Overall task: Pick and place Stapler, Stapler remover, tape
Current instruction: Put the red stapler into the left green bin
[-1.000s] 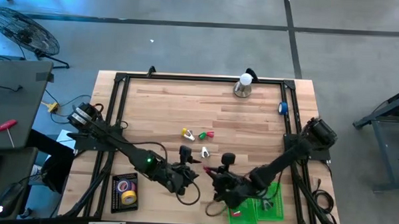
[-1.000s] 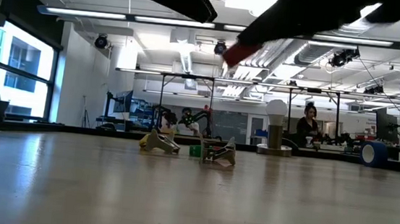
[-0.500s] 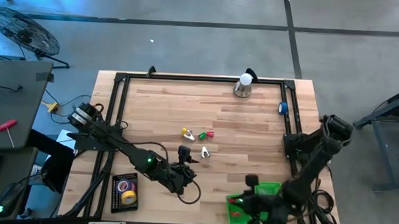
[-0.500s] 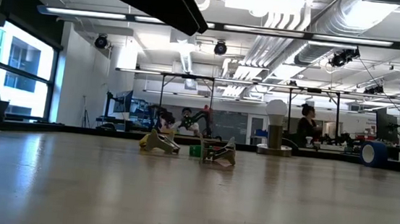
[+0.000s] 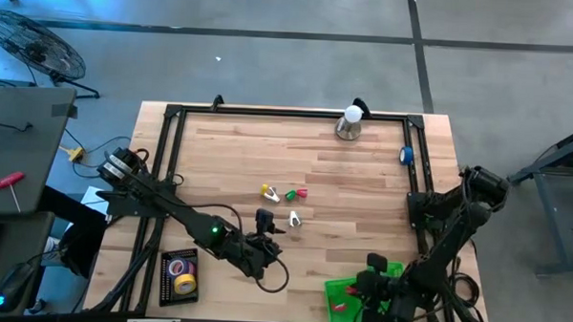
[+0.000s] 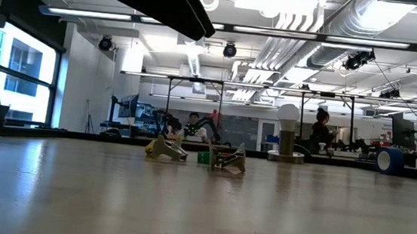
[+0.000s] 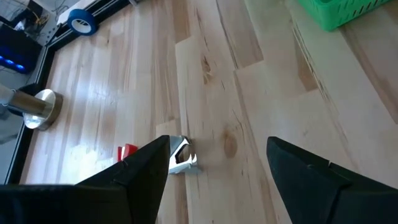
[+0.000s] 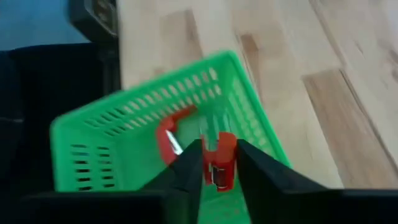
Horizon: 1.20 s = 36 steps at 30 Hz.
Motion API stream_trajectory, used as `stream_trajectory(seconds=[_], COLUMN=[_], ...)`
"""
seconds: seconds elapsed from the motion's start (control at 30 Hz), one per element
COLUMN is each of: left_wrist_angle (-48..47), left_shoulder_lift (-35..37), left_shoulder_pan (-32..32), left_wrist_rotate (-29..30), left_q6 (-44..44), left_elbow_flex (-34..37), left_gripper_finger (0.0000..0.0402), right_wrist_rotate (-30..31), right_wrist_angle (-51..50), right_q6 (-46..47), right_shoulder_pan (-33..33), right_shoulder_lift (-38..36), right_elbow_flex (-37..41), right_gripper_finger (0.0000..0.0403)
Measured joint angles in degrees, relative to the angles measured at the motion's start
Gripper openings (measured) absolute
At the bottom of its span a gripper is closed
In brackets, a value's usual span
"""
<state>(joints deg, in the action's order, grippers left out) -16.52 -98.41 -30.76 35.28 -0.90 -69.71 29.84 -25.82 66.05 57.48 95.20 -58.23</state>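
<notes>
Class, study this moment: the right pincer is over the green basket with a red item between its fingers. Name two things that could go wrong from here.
1. The right pincer has the red item near one wall of the green basket; released here, it might catch the rim or bounce out.
2. The left pincer hangs part open well above the table, to one side of the white stapler remover; coming down off-centre, a finger could knock it aside.

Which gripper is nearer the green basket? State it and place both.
Right. The right gripper hangs directly over the green basket at the table's near right edge, a red item between its fingers. The left gripper hovers over bare wood toward the table's middle, well left of the basket.
</notes>
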Motion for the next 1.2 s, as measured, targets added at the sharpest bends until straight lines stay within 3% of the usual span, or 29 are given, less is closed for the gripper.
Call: stream_trajectory(seconds=[0.2,0.4,0.6,0.8,1.2], left_wrist_angle=[-0.12,-0.28,-3.67,-4.53,-4.75], left_shoulder_lift=[-0.02,-0.02,-0.04,0.42,8.21], left_shoulder_pan=[0.0,0.0,0.0,-0.52,-6.24], left_wrist_rotate=[0.03,1.84,5.44,6.33,12.68], left_q6=[-0.05,-0.14,-0.22,2.57,4.23], left_elbow_flex=[0.0,0.0,0.04,0.09,0.08], left_gripper_finger=[0.0259,0.0259,0.0259,0.0259,0.0259], right_wrist_rotate=[-0.58,-1.31,-1.92,-2.41,-20.56], right_wrist_angle=[6.07,12.43,18.45,18.39,14.6], right_q6=[2.05,-7.12,-18.22,-26.37,-42.29], right_shoulder_pan=[-1.45,-4.07,-7.0,-12.64,-33.74], right_shoulder_lift=[0.0,0.0,0.0,0.0,0.0], right_elbow_flex=[4.4,4.62,4.58,4.56,3.13], right_gripper_finger=[0.0188,0.0234,0.0235,0.0225,0.0199])
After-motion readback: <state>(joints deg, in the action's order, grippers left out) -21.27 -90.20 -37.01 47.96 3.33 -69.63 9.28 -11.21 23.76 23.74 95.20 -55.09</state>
